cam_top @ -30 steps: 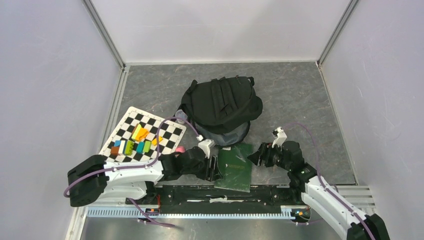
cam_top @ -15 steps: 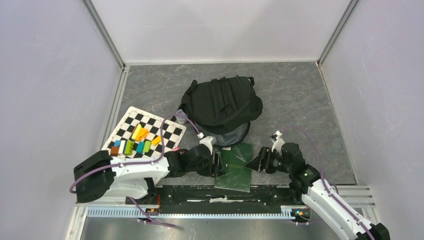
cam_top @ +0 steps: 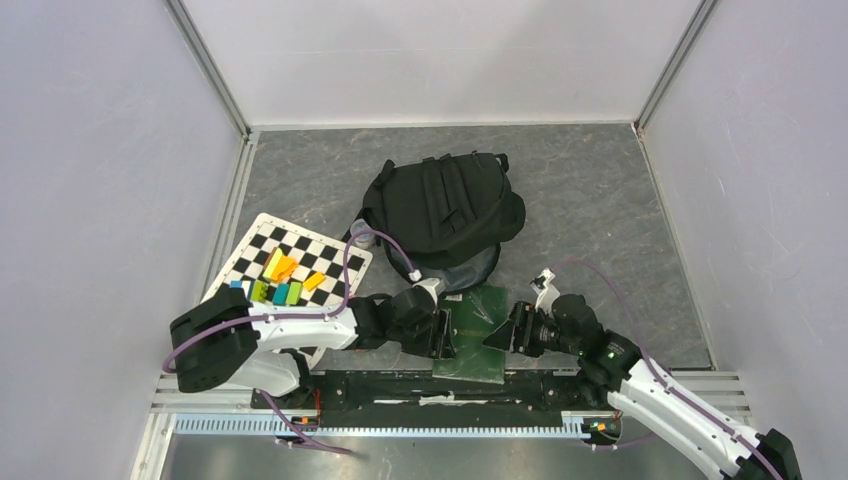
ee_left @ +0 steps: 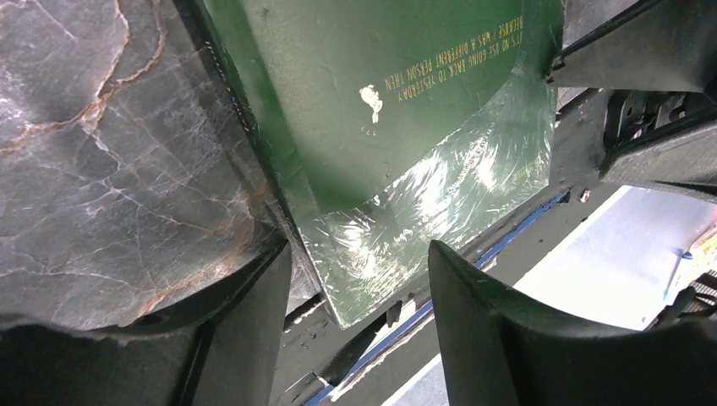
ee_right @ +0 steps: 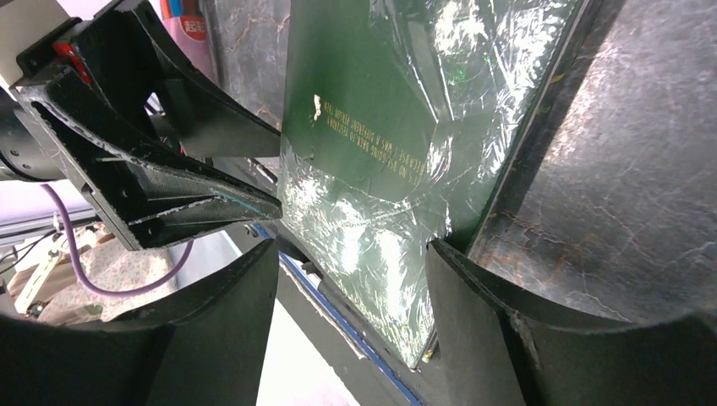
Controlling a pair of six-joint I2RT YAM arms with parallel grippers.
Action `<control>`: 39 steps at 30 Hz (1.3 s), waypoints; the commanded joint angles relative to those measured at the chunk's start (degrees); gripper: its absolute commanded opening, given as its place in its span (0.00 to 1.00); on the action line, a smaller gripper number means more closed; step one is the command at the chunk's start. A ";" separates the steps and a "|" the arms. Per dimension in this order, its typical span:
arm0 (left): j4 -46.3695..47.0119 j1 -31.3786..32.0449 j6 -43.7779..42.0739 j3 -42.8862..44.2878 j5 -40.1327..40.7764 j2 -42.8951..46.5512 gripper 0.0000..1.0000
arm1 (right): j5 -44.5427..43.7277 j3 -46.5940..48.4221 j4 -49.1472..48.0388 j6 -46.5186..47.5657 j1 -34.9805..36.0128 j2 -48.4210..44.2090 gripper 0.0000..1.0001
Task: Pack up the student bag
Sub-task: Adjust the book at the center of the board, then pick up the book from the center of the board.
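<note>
The student bag (cam_top: 440, 205) lies black and slumped at mid-table, its grey-lined mouth (cam_top: 462, 270) facing the arms. A green book (cam_top: 472, 330) in shiny plastic wrap lies flat just in front of that mouth. My left gripper (cam_top: 446, 335) is open at the book's left edge; in the left wrist view the book (ee_left: 380, 127) shows its near corner between the spread fingers (ee_left: 245, 338). My right gripper (cam_top: 496, 337) is open at the book's right edge; in the right wrist view the book (ee_right: 380, 135) fills the gap, its edge beside one finger (ee_right: 507, 338).
A chessboard (cam_top: 330, 260) with several coloured blocks (cam_top: 283, 280) lies to the left. A clear bottle (cam_top: 360, 234) rests against the bag's left side. The black base rail (cam_top: 400, 385) and table edge run right under the book's near end. Grey walls enclose three sides.
Both arms have stayed at the book: the left gripper barely moved at its left edge, the right gripper slid along its right edge toward the rail. The book and bag stayed put.
</note>
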State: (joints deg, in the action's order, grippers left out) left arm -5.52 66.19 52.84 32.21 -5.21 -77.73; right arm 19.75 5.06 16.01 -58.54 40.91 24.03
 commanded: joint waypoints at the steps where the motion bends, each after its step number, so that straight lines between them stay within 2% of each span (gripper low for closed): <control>1: -2.39 0.20 0.60 -0.12 -0.04 1.94 0.66 | -6.18 0.11 19.93 1.27 0.18 -0.67 0.70; 8: -4.26 0.14 0.81 -1.12 -1.48 5.55 0.68 | -9.30 3.76 29.65 5.19 0.25 0.00 0.70; 12: -3.47 0.15 1.50 -1.91 -4.06 6.16 0.69 | -6.48 2.19 30.67 5.48 0.18 -0.37 0.67; 16: -2.05 0.12 3.04 -2.41 -6.72 5.54 0.70 | -3.27 0.14 25.61 3.68 0.18 -0.36 0.61; 24: 2.97 0.08 5.42 -3.07 -12.85 0.79 0.71 | 0.10 -3.03 19.00 1.32 1.81 2.60 0.61; 31: 5.12 0.10 5.52 -2.02 -14.05 -1.53 0.66 | 0.72 -6.99 2.35 -5.85 10.86 10.44 0.66; 36: 5.26 0.10 5.58 -3.01 -11.89 3.36 0.61 | -3.04 -5.49 -4.12 -8.63 18.50 17.81 0.66; 39: 7.62 0.08 5.85 -4.31 -11.01 7.27 0.56 | -3.25 -3.63 -5.67 -8.41 19.56 20.03 0.66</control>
State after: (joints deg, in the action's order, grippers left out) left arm -10.94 64.75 56.31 28.86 -14.37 -73.58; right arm 16.03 6.26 10.44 -64.77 56.60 38.63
